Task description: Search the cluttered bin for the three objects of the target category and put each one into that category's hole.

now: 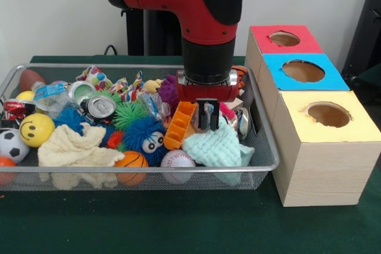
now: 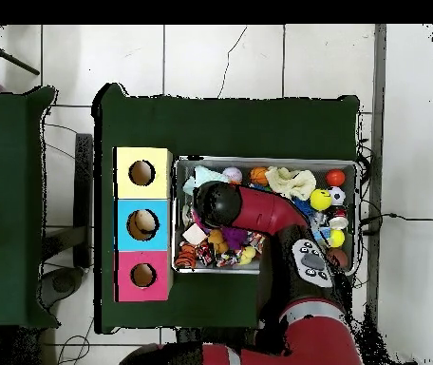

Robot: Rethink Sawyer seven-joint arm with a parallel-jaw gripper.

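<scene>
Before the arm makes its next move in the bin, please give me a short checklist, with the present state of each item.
1. Claw is inside the bin: ok, it hangs low among the objects, beside the orange toy and above the mint cloth.
2. Claw holds an object: cannot tell, the fingertips are hard to make out against the clutter.
3. Holes are free: ok for the red box and the yellow box; the blue box seems to have something inside in the overhead view.
4. Target object is chosen: cannot tell, the category does not show.
5. Path to the boxes: ok, only the bin wall stands between.
</scene>
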